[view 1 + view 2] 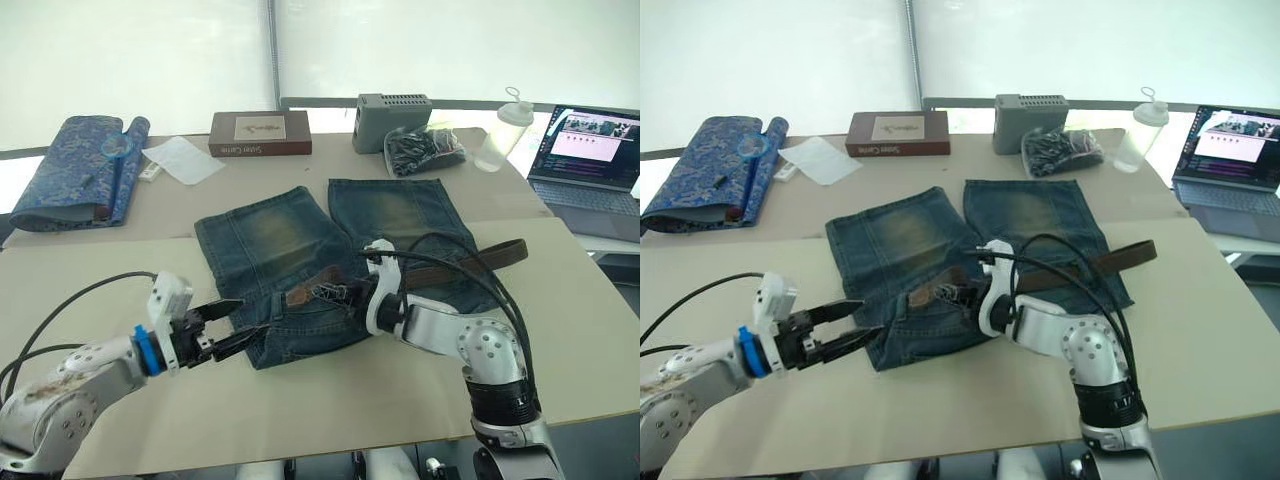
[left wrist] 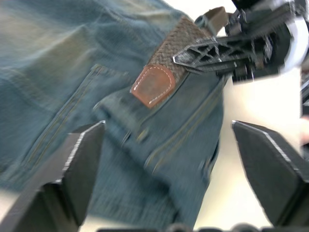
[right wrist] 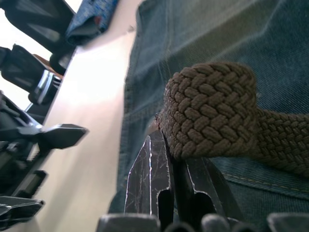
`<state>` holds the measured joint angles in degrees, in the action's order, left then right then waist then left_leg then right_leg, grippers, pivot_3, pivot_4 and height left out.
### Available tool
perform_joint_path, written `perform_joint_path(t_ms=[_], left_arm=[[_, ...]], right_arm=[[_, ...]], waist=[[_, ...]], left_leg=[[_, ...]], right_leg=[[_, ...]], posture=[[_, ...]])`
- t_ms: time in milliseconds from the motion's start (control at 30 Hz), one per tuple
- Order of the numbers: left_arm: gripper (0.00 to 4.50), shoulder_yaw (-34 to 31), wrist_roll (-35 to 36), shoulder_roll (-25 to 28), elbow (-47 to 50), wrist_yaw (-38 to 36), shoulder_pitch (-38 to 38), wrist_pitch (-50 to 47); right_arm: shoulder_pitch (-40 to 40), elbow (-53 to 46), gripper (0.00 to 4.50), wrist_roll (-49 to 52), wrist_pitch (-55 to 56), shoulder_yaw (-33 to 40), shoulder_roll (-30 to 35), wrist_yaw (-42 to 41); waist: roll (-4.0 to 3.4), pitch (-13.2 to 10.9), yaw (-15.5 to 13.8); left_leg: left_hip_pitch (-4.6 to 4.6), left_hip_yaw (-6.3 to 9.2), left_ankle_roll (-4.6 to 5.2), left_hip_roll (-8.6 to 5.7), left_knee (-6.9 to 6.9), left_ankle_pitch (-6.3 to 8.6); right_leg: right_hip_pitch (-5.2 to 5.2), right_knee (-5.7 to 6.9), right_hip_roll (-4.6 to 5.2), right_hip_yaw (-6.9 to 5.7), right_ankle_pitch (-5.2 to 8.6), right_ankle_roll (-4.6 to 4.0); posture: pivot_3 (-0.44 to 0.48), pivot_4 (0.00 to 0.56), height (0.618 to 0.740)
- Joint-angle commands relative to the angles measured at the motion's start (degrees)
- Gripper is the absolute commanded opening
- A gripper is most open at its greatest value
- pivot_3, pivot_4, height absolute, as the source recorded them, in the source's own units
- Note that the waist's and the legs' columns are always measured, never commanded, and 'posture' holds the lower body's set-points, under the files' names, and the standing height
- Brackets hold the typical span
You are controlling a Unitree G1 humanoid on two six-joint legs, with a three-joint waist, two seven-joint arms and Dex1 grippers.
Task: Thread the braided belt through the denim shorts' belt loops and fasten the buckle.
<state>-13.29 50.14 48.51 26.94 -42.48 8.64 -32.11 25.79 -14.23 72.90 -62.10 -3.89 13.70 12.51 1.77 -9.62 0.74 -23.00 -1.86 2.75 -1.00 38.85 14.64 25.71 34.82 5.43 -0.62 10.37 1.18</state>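
Observation:
The denim shorts (image 1: 300,250) lie flat on the beige table (image 1: 120,250), waistband toward me and legs pointing away. The braided belt (image 1: 470,262) runs from the right across the waistband. Its brown leather tip (image 2: 153,86) rests on the denim near the middle of the waistband. My right gripper (image 1: 328,292) is shut on the braided strap just behind that tip, as the right wrist view shows (image 3: 166,145). My left gripper (image 1: 248,318) hovers open at the waistband's left corner, its fingers (image 2: 77,164) wide apart and empty. The belt loops are too blurred to tell. The buckle is hidden.
At the back of the table are a blue patterned fabric roll (image 1: 85,170), white paper (image 1: 183,158), a brown box (image 1: 260,133), a grey box (image 1: 392,120), a black bag (image 1: 425,150) and a clear bottle (image 1: 503,130). A laptop (image 1: 590,155) stands far right.

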Motion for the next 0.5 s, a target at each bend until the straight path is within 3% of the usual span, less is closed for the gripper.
perform_joint_path(t_ms=[33,267,500], left_arm=[[4.41,-3.3,-6.1,0.7,0.4,-6.2,3.6,7.0],[4.41,-1.6,-13.4,-1.8,-3.4,-10.2,4.5,13.8],[4.41,-0.5,-13.5,-5.3,-6.3,-9.1,2.6,11.2]], right_arm=[[0.3,-0.8,0.0,-2.4,-0.9,-0.2,-1.0,0.4],[-0.4,-0.7,0.0,-5.9,-2.6,-0.1,-3.3,2.0],[-0.4,4.4,0.0,-6.7,-3.8,0.5,-8.8,0.1]], waist=[[0.0,0.0,-0.1],[0.01,0.0,-0.1],[0.02,0.0,0.2]], left_leg=[[-0.01,0.0,0.0,0.0,0.0,0.0],[-0.14,0.0,0.01,-0.01,0.09,-0.01],[-0.14,0.0,0.01,0.06,0.08,0.0]], right_leg=[[0.03,0.02,0.01,0.01,0.0,0.0],[0.11,0.04,0.06,0.0,-0.12,0.19],[0.17,0.11,-0.04,-0.01,-0.21,0.34]], posture=[[0.0,0.15,0.74],[0.0,0.15,0.74],[0.0,0.15,0.74]])
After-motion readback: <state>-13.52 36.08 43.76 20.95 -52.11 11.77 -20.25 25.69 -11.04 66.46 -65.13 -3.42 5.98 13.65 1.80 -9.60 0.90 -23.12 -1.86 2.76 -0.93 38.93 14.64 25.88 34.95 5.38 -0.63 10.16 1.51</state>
